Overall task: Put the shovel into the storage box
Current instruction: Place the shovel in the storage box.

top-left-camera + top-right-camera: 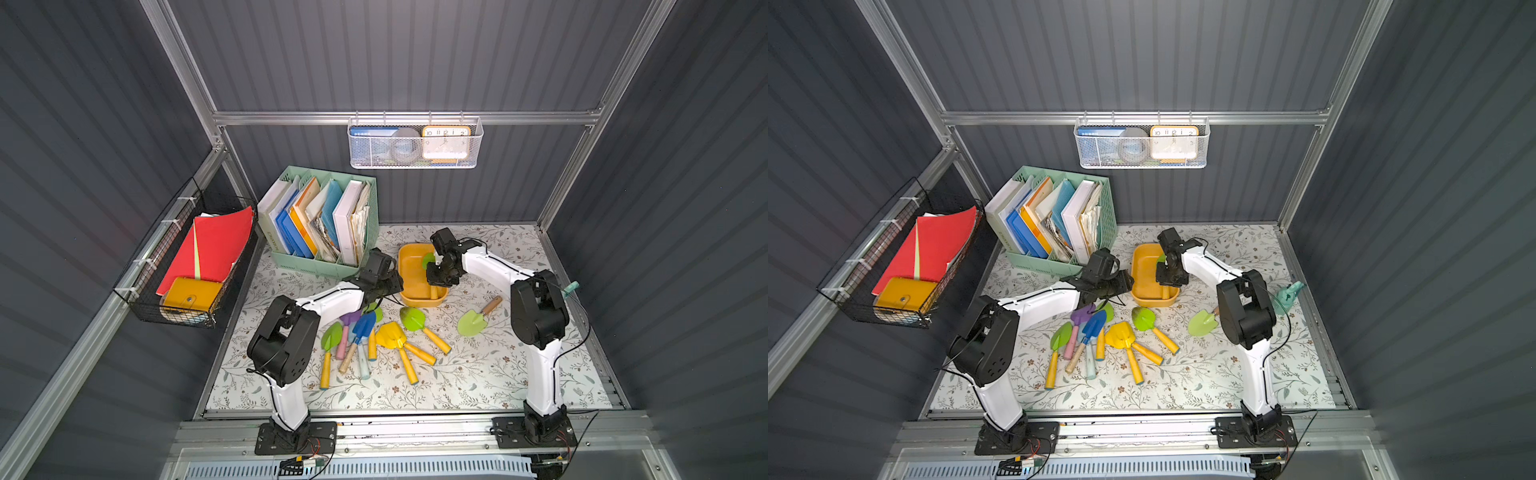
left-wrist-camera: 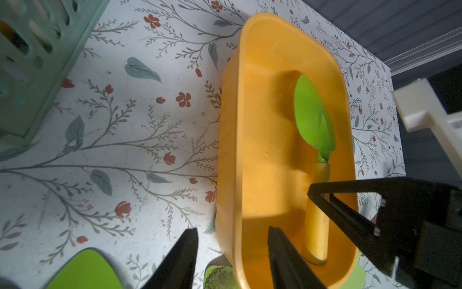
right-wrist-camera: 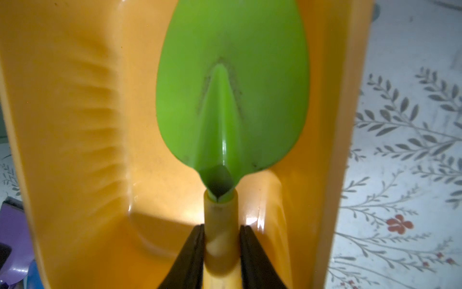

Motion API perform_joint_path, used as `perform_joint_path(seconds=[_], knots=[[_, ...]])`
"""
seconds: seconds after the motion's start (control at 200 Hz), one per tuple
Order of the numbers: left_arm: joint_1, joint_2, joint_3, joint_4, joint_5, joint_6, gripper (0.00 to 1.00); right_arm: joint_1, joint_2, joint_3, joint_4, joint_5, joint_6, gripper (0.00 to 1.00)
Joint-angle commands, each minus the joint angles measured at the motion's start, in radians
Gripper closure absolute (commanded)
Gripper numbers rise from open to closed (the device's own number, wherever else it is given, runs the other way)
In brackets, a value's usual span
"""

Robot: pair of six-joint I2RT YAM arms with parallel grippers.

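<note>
One shovel (image 3: 230,100) lies between the narrow jaws of the right gripper (image 3: 221,226), grip uncertain; storage box (image 3: 75,125) beneath; widen fully, rise straight.

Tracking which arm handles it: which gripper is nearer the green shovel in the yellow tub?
Right. The right gripper straddles the green shovel's handle inside the storage box; the left gripper hangs open over the box's side wall, clear of the shovel.

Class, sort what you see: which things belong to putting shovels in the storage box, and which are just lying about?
Job: storage box, green shovel inside it, loose shovels, right gripper, left gripper.
Lying about: organiser, white basket, clock, black basket.
</note>
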Motion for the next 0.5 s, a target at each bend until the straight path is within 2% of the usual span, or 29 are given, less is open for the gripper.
perform_joint_path(seconds=[0.0, 0.205, 0.495], knots=[[-0.002, -0.008, -0.004, -0.026, -0.011, -0.012, 0.49, -0.001, 0.026, 0.031, -0.026, 0.018, 0.016, 0.66], [-0.001, -0.020, -0.005, -0.036, -0.012, -0.011, 0.49, -0.002, 0.014, 0.054, -0.044, 0.005, 0.017, 0.64], [-0.001, -0.059, -0.023, -0.067, -0.024, 0.009, 0.43, 0.002, -0.112, -0.017, -0.024, -0.028, 0.015, 0.63]])
